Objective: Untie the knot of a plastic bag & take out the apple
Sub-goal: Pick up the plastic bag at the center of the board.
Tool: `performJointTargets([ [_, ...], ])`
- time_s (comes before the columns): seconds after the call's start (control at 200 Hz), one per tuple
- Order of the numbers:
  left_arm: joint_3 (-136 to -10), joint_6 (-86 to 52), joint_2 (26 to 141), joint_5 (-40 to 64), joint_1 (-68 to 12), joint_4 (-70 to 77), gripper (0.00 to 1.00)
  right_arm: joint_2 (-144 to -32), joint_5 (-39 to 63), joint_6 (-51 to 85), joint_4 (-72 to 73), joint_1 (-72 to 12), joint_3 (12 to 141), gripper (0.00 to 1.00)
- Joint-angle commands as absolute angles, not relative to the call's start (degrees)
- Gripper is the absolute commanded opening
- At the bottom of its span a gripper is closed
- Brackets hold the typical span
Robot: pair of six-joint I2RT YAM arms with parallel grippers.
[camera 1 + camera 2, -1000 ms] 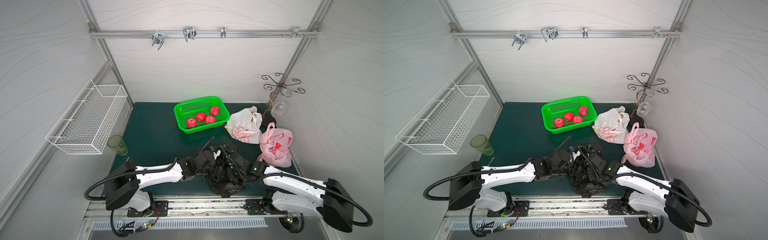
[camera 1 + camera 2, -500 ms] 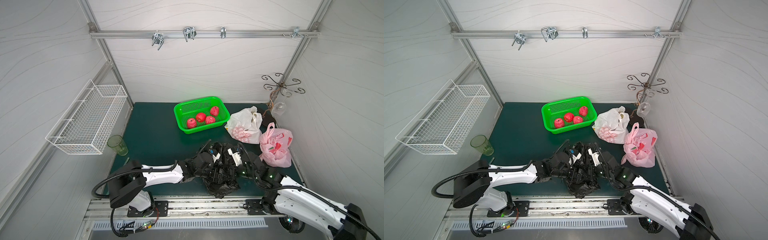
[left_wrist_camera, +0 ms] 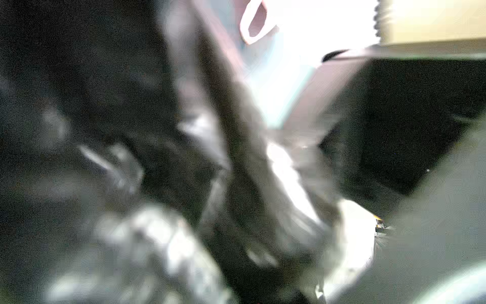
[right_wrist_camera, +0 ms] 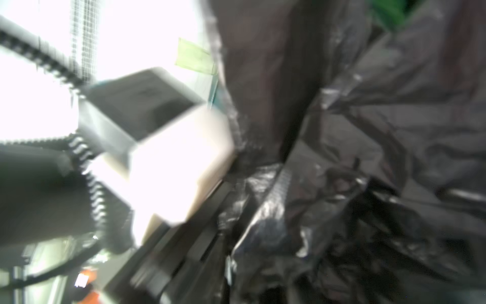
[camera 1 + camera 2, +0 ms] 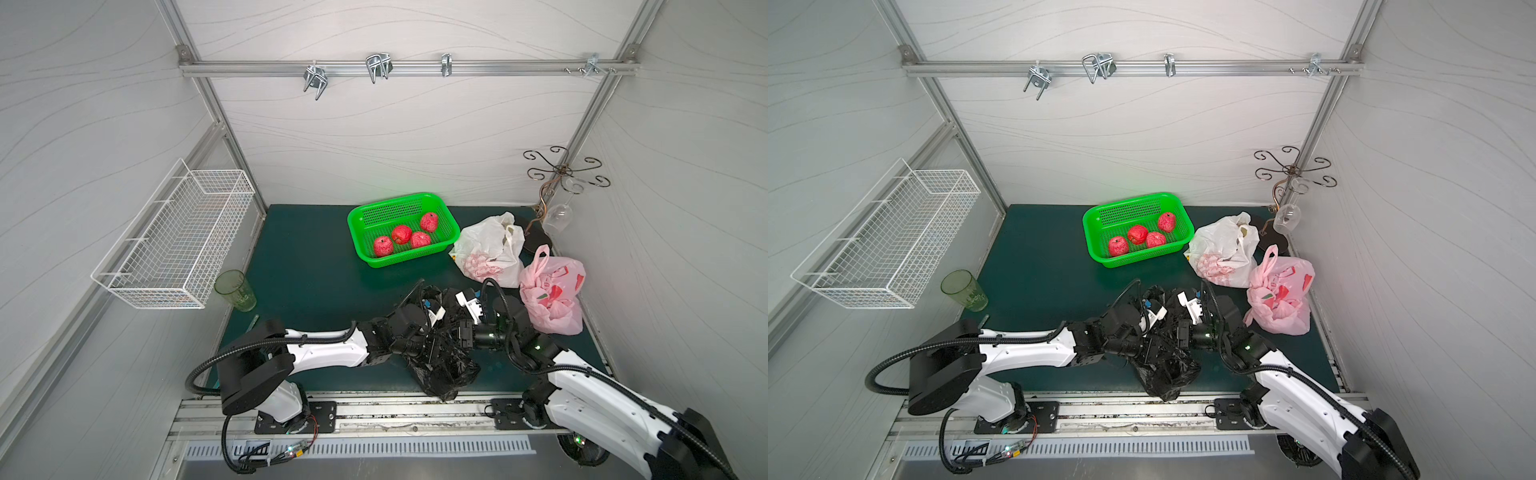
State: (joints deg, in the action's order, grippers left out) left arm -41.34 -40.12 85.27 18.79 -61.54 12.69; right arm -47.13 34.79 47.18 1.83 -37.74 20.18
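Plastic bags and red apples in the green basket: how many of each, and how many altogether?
Plastic bags: 3 (black plastic bag, white plastic bag, pink plastic bag)
Round red apples in the green plastic basket: 4
Total: 7

On the table (image 5: 307, 257), the basket (image 5: 409, 254) holding four apples (image 5: 401, 235) sits upper centre in the frame, a bag (image 5: 486, 245) just right of it, a second bag (image 5: 552, 299) lower right of that, a tumbler (image 5: 235, 291) at the left edge beside the wall rack (image 5: 174, 245), and a third bag (image 5: 446, 374) at lower centre.
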Motion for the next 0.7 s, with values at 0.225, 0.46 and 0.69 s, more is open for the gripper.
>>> performJointTargets([
  [0.225,-42.05,-34.04,76.53,12.57,-57.51,5.75,0.00,-36.75,19.69,33.02,-28.89,-37.57,33.38,0.73],
  [0.46,-45.36,-25.54,68.63,5.79,-45.31,-14.13,0.00,-28.89,3.84,30.46,-45.55,-37.54,41.89,0.75],
  [0.69,-64.25,-15.45,66.23,-2.50,-31.44,-30.67,0.00,-26.92,4.23,29.68,-46.26,-37.51,41.97,0.75],
])
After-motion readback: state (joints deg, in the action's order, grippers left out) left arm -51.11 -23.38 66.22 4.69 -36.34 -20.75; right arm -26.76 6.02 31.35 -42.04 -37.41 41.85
